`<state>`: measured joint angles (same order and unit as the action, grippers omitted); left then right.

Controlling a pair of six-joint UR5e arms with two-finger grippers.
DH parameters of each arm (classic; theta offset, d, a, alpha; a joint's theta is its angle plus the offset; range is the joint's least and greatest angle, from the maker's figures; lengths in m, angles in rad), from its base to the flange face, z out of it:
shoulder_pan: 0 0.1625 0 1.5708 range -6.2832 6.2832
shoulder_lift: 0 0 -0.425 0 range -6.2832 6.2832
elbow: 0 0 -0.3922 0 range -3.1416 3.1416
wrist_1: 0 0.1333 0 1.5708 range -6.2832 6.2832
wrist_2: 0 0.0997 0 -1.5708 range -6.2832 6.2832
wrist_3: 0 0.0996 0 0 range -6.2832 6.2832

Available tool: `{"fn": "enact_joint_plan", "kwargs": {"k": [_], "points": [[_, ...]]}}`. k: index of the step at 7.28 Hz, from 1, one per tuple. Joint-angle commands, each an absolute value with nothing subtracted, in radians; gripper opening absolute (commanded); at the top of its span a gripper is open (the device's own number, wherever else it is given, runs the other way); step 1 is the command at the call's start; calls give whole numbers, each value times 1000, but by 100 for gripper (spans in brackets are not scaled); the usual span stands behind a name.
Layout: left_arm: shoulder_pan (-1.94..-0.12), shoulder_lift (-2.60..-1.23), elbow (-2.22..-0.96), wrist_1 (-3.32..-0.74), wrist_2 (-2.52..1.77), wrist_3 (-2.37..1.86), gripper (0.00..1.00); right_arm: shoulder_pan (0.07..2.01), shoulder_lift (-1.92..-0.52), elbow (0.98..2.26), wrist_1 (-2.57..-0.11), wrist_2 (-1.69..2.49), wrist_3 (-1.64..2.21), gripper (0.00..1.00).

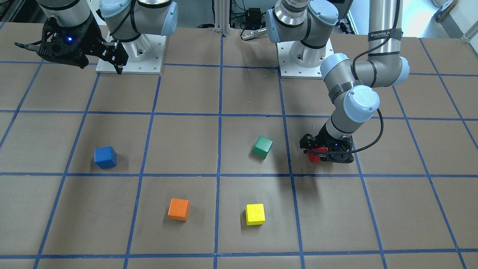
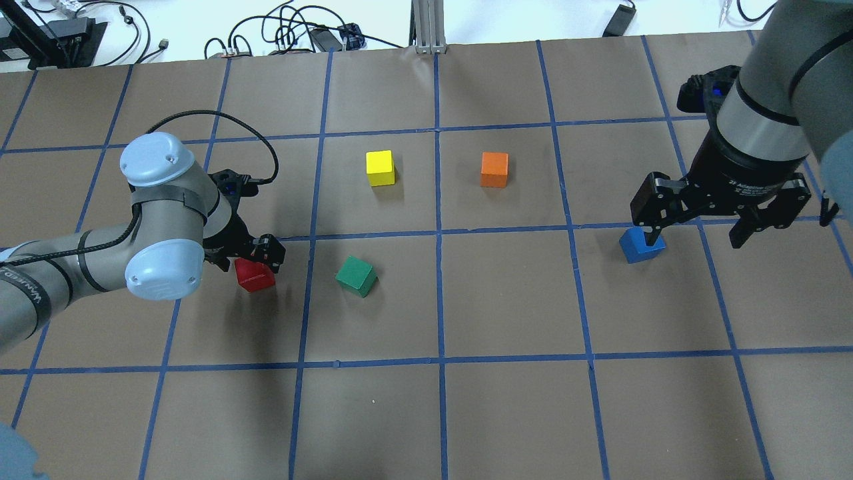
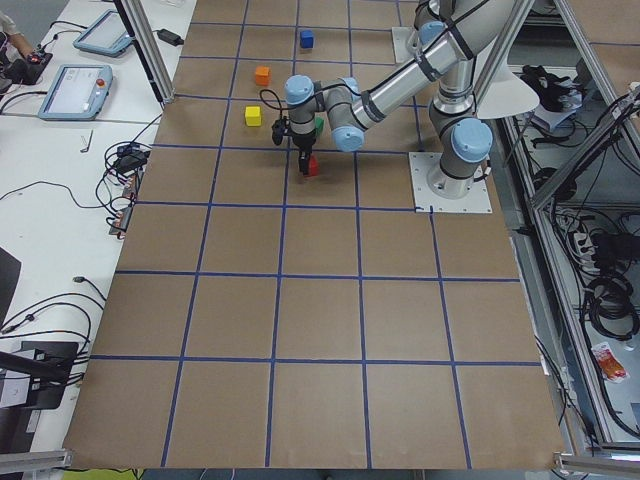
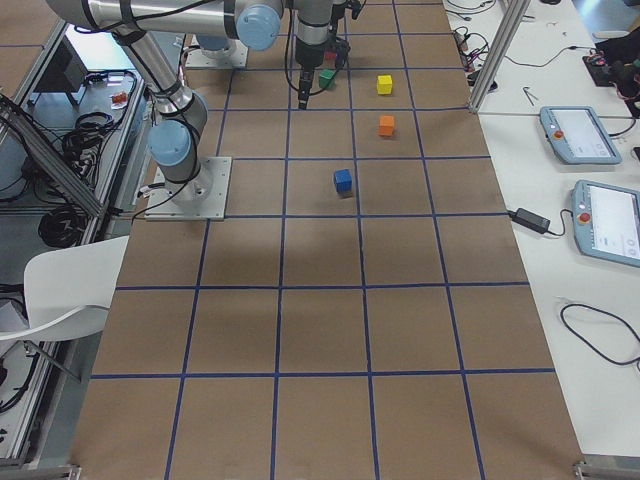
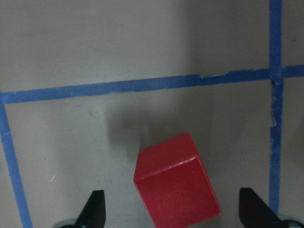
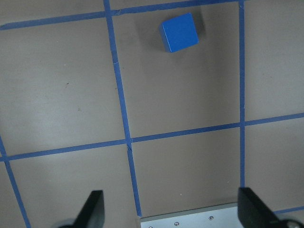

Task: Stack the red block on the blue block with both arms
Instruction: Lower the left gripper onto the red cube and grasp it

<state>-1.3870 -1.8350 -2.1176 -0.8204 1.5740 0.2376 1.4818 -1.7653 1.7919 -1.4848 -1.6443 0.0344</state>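
Note:
The red block [image 2: 254,275] lies on the brown table in front of my left arm; it also shows in the front view [image 1: 313,157]. My left gripper [image 2: 250,263] is low over it and open. In the left wrist view the red block [image 5: 175,190] sits tilted between the two fingertips [image 5: 95,211], with a gap on each side. The blue block [image 2: 641,247] lies alone on the right side; it also shows in the front view [image 1: 105,157]. My right gripper [image 2: 695,237] is open, empty and high above the table. The right wrist view shows the blue block [image 6: 179,32] far below.
A green block [image 2: 356,276] lies just right of the red one. A yellow block [image 2: 380,168] and an orange block [image 2: 494,169] lie farther out. Blue tape lines grid the table. The arm base plates [image 1: 129,56] stand at the robot's edge.

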Motion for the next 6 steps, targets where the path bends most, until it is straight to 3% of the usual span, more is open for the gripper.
{"fn": "enact_joint_plan", "kwargs": {"k": [1,2,3,4,6], "points": [[-1388,-1864,-2123,-787,1555,183,58,1482,-1766,1792,-1486,-1644,37,100],[-1388,-1862,-2106,-788,1565,192,18,1482,-1766,1792,-1488,-1644,34,100],[-1393,-1852,-2082,-799,1565,190,11,1482,-1766,1790,-1491,-1644,34,100],[-1410,-1832,-2016,-855,1565,190,11,1480,-1764,1790,-1493,-1644,32,100],[-1558,-1848,-1797,-1079,1558,122,10,1480,-1764,1790,-1493,-1643,32,100]]}}
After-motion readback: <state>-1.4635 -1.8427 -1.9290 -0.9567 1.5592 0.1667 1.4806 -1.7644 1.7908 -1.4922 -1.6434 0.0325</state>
